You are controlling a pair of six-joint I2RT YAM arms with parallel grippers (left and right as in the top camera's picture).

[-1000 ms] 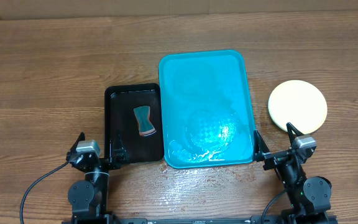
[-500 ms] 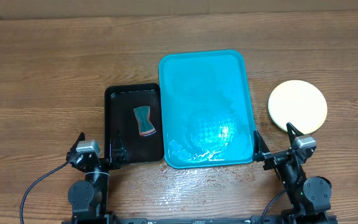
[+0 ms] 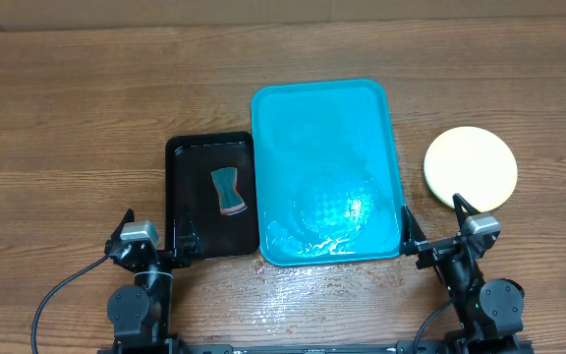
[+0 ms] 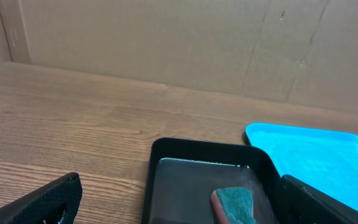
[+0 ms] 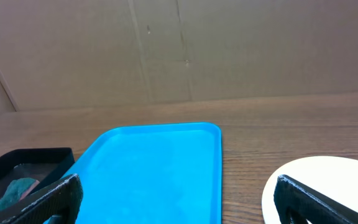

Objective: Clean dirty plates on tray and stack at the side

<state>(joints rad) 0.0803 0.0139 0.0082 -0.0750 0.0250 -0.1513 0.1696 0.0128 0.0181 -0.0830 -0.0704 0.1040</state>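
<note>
1. The plates sit on the bench, R of the tray and apart from it. From overhead only one pale yellow disc shows. Can't tell how many lie under it.
2. The tray is in the middle, long axis running away from the arms. No plate on it, just a wet sheen and water pooled at the near end. My read: cleaning and stacking look done, or nearly so.
3. Key relation: the stack lies ahead of the right fingers and slightly to their outer side. In the overhead view the outer finger overlaps the stack's near edge, while the inner finger sits by the tray's near R corner. Height above the bench is unclear. The plates are round, so no long axis to line up with; any edge will do.
4. The R arm is much nearer. A short reach fwd and outward would prob meet the rim.
5. The right fingers are spread wide w/ nothing between them.
6. The left fingers are also spread wide and empty, at the near end of the black tray. That tray holds a sponge, teal face w/ a reddish edge. The whole turquoise tray lies between this arm and the stack, so it's a poor choice for the plates. If more wiping is needed, the sponge lies just ahead of it.
</note>
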